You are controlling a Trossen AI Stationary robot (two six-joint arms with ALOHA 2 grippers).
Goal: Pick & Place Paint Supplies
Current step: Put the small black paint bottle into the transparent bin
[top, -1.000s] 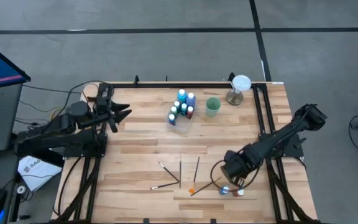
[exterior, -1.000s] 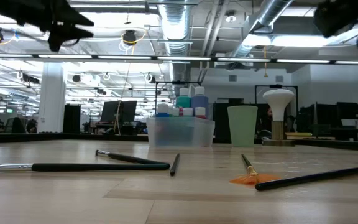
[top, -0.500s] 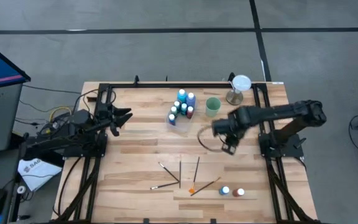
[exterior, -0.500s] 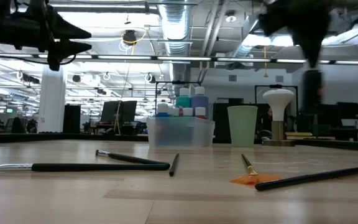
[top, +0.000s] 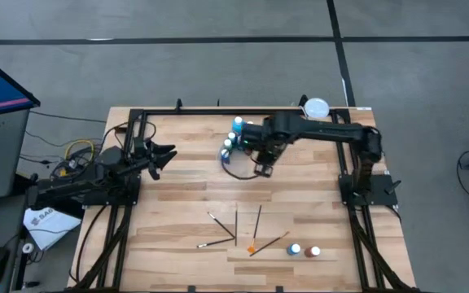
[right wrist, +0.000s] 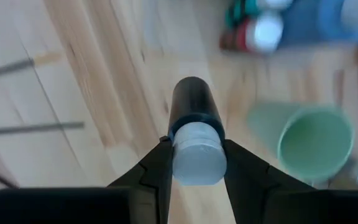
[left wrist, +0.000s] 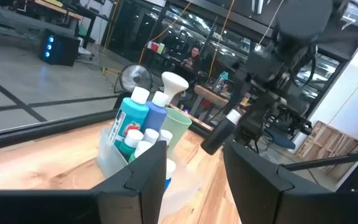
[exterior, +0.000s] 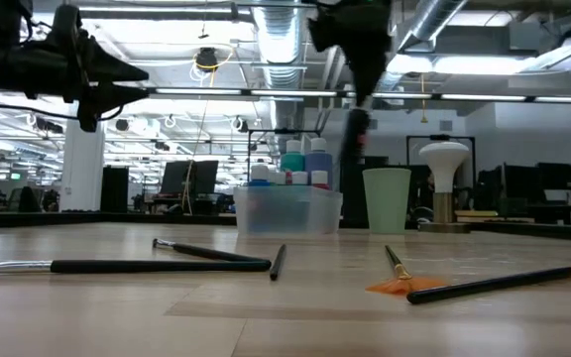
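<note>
My right gripper (top: pixel 264 163) hangs in the air just beside the clear tray (top: pixel 233 156), shut on a dark, white-capped paint bottle (right wrist: pixel 194 121). The low view shows that bottle (exterior: pixel 356 137) below the fingers, well above the table. Several white-capped bottles (top: pixel 240 134), blue, teal, green and red, stand upright in the tray. Several paintbrushes (top: pixel 236 228) lie flat on the near part of the table. A blue bottle (top: pixel 294 250) and a red one (top: pixel 313 253) lie beside them. My left gripper (top: pixel 166 152) hovers open over the table's left part. My right gripper pinches the dark bottle at its white cap end (right wrist: pixel 196 155), one finger (right wrist: pixel 156 169) on each side. The fingers come from above, pointing down. The bottle is lifted clear and hangs below them, its dark body (exterior: pixel 356 137) pointing at the table.
The pale green cup (right wrist: pixel 316 140) stands just right of the tray, under my right arm. A white-topped stand (top: pixel 316 107) sits at the far right corner. Black frame rails (top: pixel 344 146) run along the table's left and right sides. Bare wood lies between the tray and the brushes.
My right gripper has risen from the near right part of the table, by the two loose bottles. It has swung toward the far edge and to the left, carrying the dark bottle, and now stands beside the tray.
</note>
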